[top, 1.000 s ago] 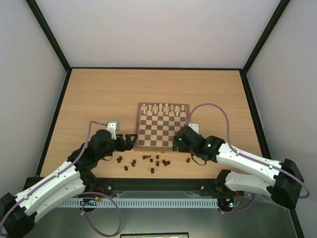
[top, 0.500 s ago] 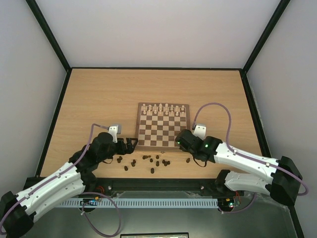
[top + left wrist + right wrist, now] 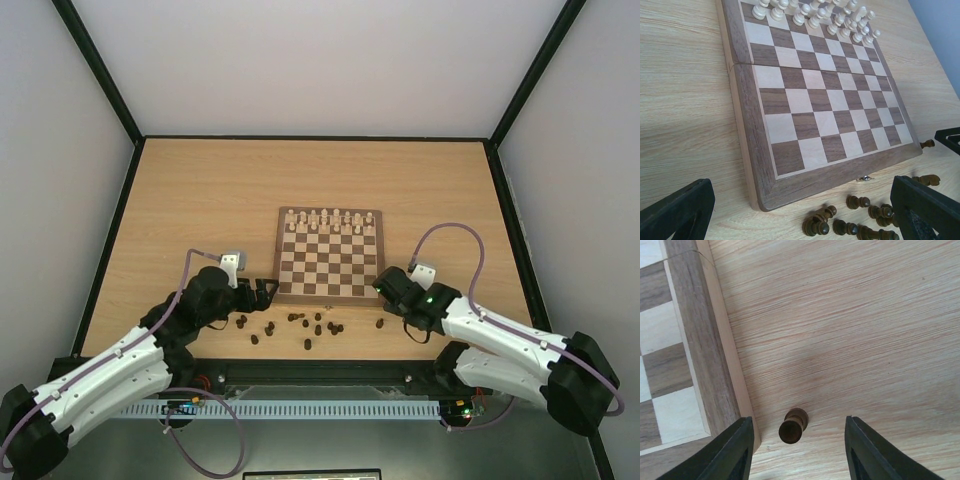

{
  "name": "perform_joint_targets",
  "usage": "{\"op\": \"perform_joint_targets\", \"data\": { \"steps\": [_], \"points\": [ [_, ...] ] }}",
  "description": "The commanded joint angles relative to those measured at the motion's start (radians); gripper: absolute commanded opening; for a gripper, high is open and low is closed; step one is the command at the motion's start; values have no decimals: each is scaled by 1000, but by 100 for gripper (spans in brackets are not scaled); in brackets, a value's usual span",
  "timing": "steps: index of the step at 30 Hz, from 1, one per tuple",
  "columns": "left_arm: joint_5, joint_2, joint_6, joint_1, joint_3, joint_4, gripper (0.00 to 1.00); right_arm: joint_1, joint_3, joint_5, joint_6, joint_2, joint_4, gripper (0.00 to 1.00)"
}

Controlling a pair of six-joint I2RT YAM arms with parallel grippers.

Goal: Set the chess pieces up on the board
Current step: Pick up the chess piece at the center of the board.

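Board (image 3: 330, 262) at centre of table (image 3: 200, 200), square to the arms. Cream pieces (image 3: 328, 218) in two rows along its 12 o'clock edge. Dark pieces (image 3: 318, 325) all off the board, scattered on the table just past its 6 o'clock edge, several tipped on their sides. One stray (image 3: 380, 322) apart from the rest, at the scatter's 3 o'clock.

Left gripper (image 3: 262, 293) low by the board's 7 o'clock corner, just off the border. Spread wide, holding nothing. In the left wrist view, one finger at each lower corner, the board's near corner between them, and the scatter at 5 o'clock.

Right gripper (image 3: 388, 290) over the board's 5 o'clock corner. Fingers (image 3: 732, 455) about half parted, straddling a single piece (image 3: 792, 426) on the table. That piece sits just beside the corner, at its 3 o'clock, clear of the border. Gap showing on both sides of it: no touch, no grip. Upright or lying: cannot tell from this angle. In the top view, hidden under the gripper.
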Motion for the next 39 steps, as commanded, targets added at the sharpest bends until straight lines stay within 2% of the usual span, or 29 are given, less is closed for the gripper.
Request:
{"op": "perform_joint_targets", "data": {
  "steps": [1, 7, 12, 20, 26, 33, 39],
  "points": [
    [-3, -13, 6, -4, -8, 5, 99, -17, -29, -17, -2, 24, 25, 48],
    [-10, -13, -7, -4, -18, 6, 99, -19, -46, -43, -20, 58, 62, 46],
    [-16, -12, -9, -4, -18, 5, 99, -27, -62, -60, -31, 68, 91, 35],
    [-14, -5, -11, -3, -25, 9, 99, -36, -72, -59, -38, 59, 93, 28],
    [-23, 18, 9, -3, -12, -3, 99, -41, -61, -52, -58, 68, 95, 17],
    [-15, 25, 13, -3, -8, 13, 99, -41, 9, -50, -100, 82, 46, 6],
    [3, 53, 6, -4, 13, 21, 99, -42, 111, -48, -154, 61, -26, 5]
  ]
}}
